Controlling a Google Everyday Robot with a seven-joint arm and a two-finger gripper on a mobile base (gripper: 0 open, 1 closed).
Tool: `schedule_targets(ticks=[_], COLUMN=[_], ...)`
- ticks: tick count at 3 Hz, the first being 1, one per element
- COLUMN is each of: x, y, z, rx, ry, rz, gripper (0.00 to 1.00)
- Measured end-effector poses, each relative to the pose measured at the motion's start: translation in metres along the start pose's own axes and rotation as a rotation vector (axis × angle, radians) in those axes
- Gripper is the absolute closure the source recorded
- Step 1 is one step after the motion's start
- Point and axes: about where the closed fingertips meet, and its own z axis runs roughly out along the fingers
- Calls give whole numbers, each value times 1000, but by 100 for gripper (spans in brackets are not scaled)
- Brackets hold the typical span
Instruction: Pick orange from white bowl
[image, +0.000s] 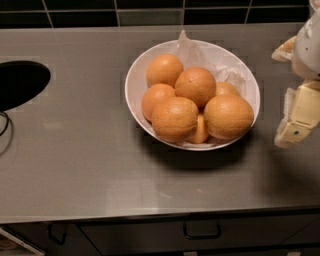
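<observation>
The white bowl stands on the grey counter with a crumpled paper liner and several oranges in it. The two biggest, pale and dimpled, lie at the front: one at front left and one at front right. Smaller, deeper-orange ones sit behind and between them. My gripper is at the right edge of the view, just right of the bowl's rim and nearest the front-right orange. It is open and empty, with one cream finger low and the other higher.
A dark round object is at the counter's left, with a thin cable beside it. Dark tiles back the counter. Drawers with handles run below the front edge.
</observation>
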Motion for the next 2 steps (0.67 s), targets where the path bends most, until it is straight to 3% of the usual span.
schedule_targets(ticks=[2], x=[-11], y=[2], z=[9], rx=[-8], ry=[-31], rz=[-3], gripper=[0])
